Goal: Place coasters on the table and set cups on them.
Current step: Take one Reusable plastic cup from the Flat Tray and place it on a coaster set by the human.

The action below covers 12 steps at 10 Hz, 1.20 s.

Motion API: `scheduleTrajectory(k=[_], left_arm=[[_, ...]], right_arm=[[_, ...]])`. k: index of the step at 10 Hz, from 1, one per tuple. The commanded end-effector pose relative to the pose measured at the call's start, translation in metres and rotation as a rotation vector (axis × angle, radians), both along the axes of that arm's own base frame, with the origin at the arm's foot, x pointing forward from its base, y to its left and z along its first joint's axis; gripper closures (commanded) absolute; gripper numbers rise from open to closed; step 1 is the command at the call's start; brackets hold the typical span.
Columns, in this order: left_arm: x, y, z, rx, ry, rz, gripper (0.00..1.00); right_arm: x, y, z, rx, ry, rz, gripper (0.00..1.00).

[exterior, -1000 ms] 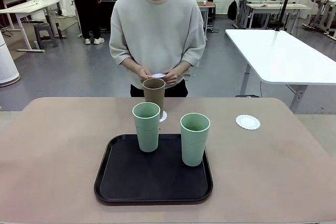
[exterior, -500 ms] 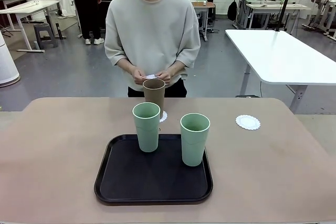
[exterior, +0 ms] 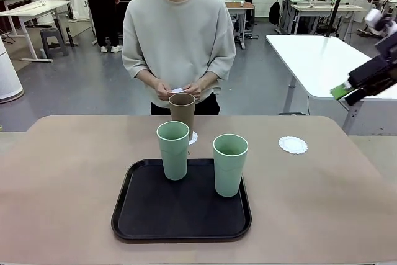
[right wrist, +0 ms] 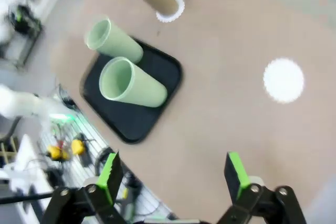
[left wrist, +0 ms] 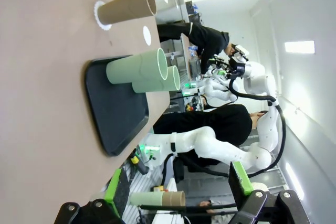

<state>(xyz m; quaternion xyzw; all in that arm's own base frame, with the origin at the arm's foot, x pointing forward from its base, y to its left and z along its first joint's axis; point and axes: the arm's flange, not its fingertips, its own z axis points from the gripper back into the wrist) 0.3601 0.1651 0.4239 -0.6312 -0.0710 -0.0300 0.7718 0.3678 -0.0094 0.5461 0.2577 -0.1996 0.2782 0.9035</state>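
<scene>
A brown cup stands on a lacy white coaster on the beige table, just behind the tray. Two mint green cups stand upright on the black tray. A second coaster lies bare at the right. The person's hands hold a third coaster behind the brown cup. My right gripper hangs open high at the right, well above the table; its wrist view looks down on the bare coaster and both mint cups. My left gripper is open and off the table, with nothing between its fingers.
A white-topped table stands behind at the right. The person stands at the far edge, centre. Bare tabletop lies left of the tray and between the tray and the right coaster.
My right arm has come into the front view at the upper right. The person has shifted slightly left, still holding the coaster. The cups have not moved.
</scene>
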Motion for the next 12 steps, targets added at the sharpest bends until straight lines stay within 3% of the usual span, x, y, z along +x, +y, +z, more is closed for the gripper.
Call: scheduleTrajectory(k=[1,4,6,12], left_arm=[[-0.001,0.002,0.002,0.001,0.002,0.007,0.0],[-0.001,0.002,0.002,0.001,0.002,0.007,0.0],[-0.001,0.002,0.002,0.001,0.002,0.007,0.0],[-0.001,0.002,0.002,0.001,0.002,0.007,0.0]], right_arm=[[0.0,0.015,-0.024,-0.037,-0.126,0.099,0.0],[-0.015,0.034,-0.033,-0.064,-0.036,0.298,0.0],[-0.024,0.041,-0.037,-0.105,0.006,0.357,0.0],[-0.019,0.047,-0.04,-0.07,-0.003,0.316,0.0]])
